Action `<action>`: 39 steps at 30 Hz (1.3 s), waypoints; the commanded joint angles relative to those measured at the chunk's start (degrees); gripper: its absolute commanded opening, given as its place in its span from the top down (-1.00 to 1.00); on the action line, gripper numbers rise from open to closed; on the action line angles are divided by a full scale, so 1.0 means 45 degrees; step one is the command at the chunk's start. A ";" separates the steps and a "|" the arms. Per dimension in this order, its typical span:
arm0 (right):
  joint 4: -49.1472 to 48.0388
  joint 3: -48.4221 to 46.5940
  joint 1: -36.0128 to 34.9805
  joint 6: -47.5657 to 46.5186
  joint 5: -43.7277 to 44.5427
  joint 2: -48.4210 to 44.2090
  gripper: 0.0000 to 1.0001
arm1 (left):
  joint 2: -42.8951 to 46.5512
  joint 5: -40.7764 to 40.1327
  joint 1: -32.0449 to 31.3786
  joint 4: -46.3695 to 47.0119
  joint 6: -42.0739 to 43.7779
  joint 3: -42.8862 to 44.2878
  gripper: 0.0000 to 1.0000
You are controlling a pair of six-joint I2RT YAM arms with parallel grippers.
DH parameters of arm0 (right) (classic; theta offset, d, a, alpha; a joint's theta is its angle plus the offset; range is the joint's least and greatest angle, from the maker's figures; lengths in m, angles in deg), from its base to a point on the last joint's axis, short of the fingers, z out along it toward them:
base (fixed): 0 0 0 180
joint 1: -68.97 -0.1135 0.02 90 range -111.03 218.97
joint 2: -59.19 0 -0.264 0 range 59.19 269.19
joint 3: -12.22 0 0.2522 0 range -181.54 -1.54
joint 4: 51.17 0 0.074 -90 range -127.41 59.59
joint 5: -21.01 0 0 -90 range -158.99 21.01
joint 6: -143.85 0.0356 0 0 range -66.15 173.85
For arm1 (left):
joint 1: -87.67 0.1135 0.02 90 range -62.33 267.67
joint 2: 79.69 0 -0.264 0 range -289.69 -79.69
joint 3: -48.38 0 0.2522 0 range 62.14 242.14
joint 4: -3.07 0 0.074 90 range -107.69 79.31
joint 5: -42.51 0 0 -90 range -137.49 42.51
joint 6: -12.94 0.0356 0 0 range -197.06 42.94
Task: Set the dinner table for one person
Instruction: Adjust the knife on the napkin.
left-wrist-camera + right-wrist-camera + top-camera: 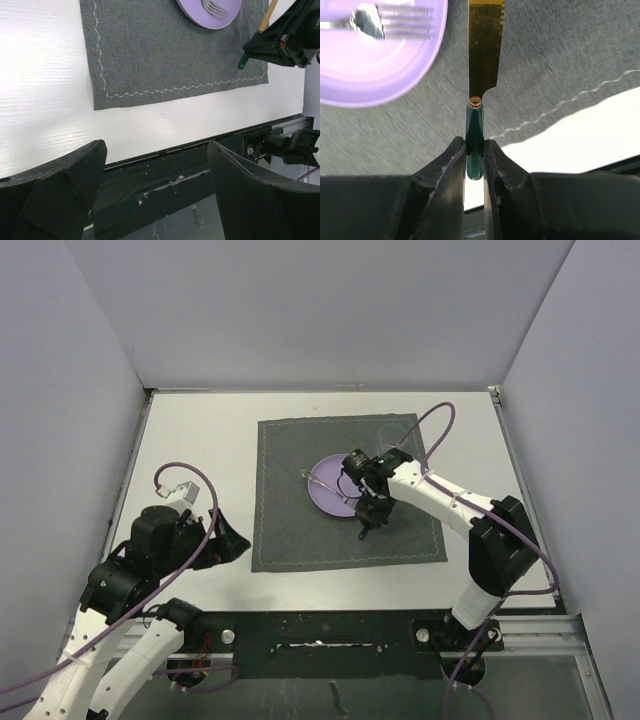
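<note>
Dark grey cloth with a pale zigzag stitch forms a placemat [300,530] lying flat in the middle of the white tabletop [200,440]. The tabletop fills the whole floor of the scene, from the metal rail at the near edge to the grey walls at the far end and both sides. A lilac plate [328,498] sits at about the middle of the mat, with a silver fork [395,27] lying in it. The right pincer [475,145] is pressed onto the dark green handle of a knife [485,60], whose gold blade points away from the fingers over the mat, just right of the plate and apart from its rim. Whether the knife touches the cloth cannot be told. The left pincer [156,150] is spread wide with nothing between its fingers. It hangs over bare tabletop at the near left, beside the mat's near left corner.
</note>
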 commanded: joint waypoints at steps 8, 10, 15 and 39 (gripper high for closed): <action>0.4589 -0.0500 -0.1823 -0.7290 0.2350 -0.2598 1.00 | 0.0219 -0.0397 0.0036 0.0074 -0.0231 0.0994 -0.63; 0.5348 -0.0833 -0.1536 -0.8338 0.2854 -0.2475 1.00 | 0.0120 -0.0272 0.0036 0.0324 -0.0246 0.0880 -0.63; 0.3290 -0.0931 -0.0183 -1.2479 0.1097 -0.2539 1.00 | -0.0123 -0.0088 0.0036 0.0653 -0.0312 0.0638 -0.61; -0.3738 0.3699 0.3640 -1.3331 -0.3776 -0.2022 1.00 | -0.0650 0.0007 0.0036 0.1054 -0.0219 0.0144 -0.59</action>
